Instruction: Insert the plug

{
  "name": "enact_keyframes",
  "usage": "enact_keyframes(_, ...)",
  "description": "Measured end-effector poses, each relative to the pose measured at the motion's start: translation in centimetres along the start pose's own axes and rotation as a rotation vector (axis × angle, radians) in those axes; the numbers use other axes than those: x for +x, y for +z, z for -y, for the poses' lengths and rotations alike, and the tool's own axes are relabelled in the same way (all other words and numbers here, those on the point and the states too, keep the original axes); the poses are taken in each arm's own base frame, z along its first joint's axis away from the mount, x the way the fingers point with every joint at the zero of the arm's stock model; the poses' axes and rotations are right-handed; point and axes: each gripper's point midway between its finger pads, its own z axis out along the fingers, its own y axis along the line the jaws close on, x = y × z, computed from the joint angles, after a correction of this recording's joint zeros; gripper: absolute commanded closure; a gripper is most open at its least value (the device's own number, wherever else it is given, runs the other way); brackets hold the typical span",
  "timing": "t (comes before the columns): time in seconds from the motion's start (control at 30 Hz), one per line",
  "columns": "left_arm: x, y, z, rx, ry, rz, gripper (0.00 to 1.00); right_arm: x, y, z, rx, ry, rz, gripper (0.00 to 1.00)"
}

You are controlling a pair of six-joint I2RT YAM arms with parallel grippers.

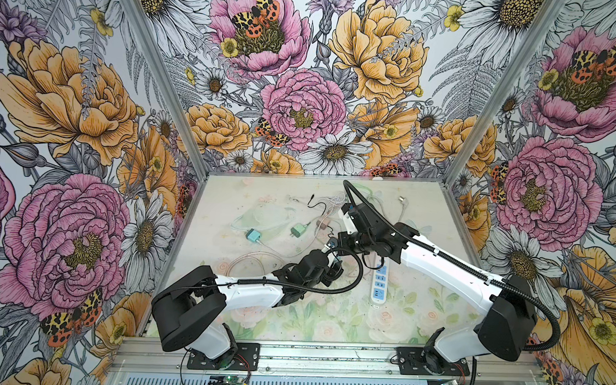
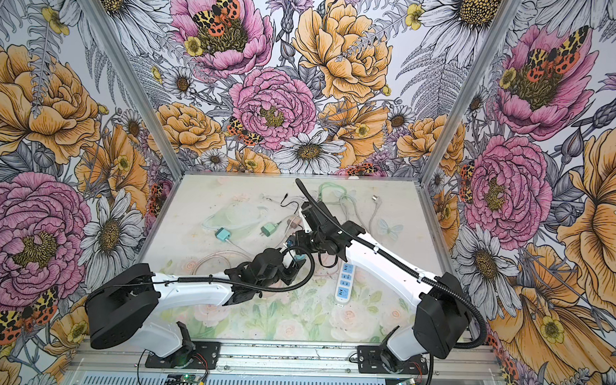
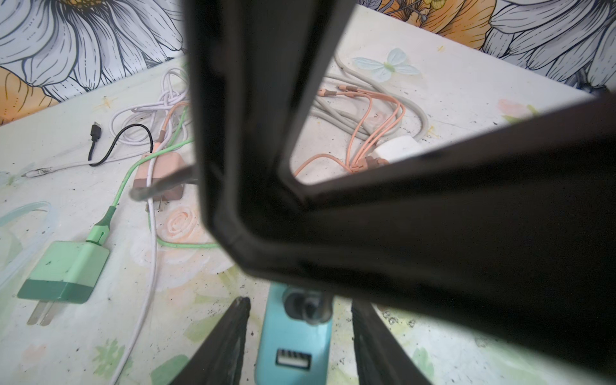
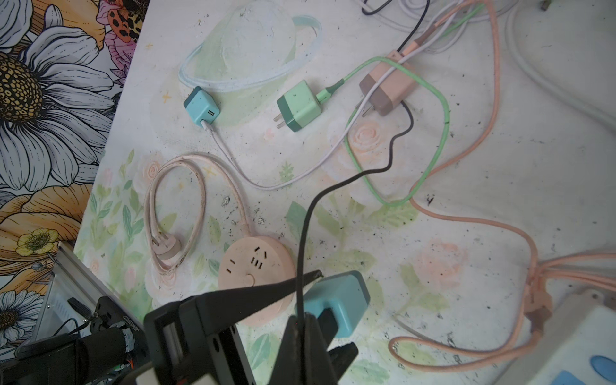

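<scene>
A teal adapter (image 3: 293, 346) with a USB port lies between the fingers of my left gripper (image 3: 301, 301). The jaws stand open, with a narrow gap on each side of it. A black cable (image 4: 306, 233) runs down to the adapter (image 4: 343, 296), and my right gripper (image 4: 301, 320) is shut on it just above the adapter. The cable's plug (image 3: 308, 308) is a dark blurred end pressed against the adapter's face above the USB port; how deep it sits is hidden. In both top views the two grippers (image 1: 334, 257) (image 2: 294, 253) meet mid-table.
A white power strip (image 1: 380, 282) lies just right of the grippers. A pink round socket (image 4: 256, 276) with its looped cord lies close by. A green charger (image 4: 300, 106), a second teal charger (image 4: 201, 106), a brown-pink charger (image 4: 386, 88) and tangled cables fill the far half.
</scene>
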Motion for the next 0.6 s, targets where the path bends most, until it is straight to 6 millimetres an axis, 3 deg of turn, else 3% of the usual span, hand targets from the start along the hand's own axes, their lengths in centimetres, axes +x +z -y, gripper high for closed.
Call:
enact_keyframes(0.13, -0.1, -0.04, 0.01, 0.004, -0.001, 0.003, 0.69, -0.08, -0.1, -0.09, -0.001, -0.001, 0.001, 1.0)
enact_keyframes(0.2, -0.07, -0.03, -0.06, 0.005, -0.002, 0.001, 0.71, -0.09, -0.11, -0.08, -0.001, -0.001, 0.001, 1.0)
enact_keyframes(0.6, -0.07, -0.53, 0.14, 0.037, 0.002, -0.014, 0.54, -0.3, -0.88, -0.41, -0.015, -0.004, 0.016, 1.0)
